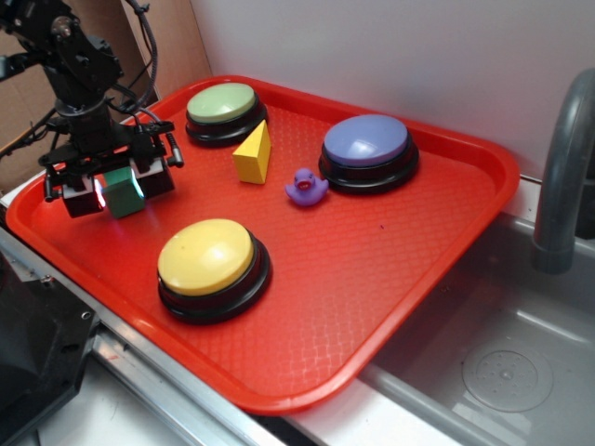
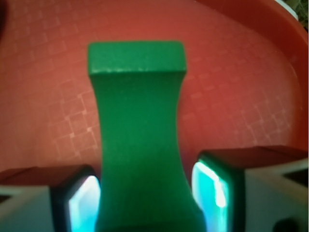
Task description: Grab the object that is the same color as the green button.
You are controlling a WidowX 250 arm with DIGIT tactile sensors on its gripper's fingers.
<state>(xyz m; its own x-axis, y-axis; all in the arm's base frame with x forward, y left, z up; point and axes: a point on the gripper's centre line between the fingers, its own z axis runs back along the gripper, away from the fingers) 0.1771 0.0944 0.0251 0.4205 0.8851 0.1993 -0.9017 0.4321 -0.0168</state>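
My end effector [image 1: 112, 190] is closed on the green block [image 1: 122, 191] at the left side of the red tray [image 1: 390, 269], in front of the green button [image 1: 224, 104]. The block looks small, stiff and light, with smooth faces; my pads [image 2: 212, 191] hold its narrow middle, a good place

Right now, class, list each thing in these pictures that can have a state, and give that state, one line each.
Gripper: closed on the green block.
Green block: held between the two pads; whether it is lifted off the tray I cannot tell.
Green button: free, untouched.
Yellow button: free, untouched.
Purple button: free, untouched.
Yellow wedge: standing upright.
Purple duck: upright.
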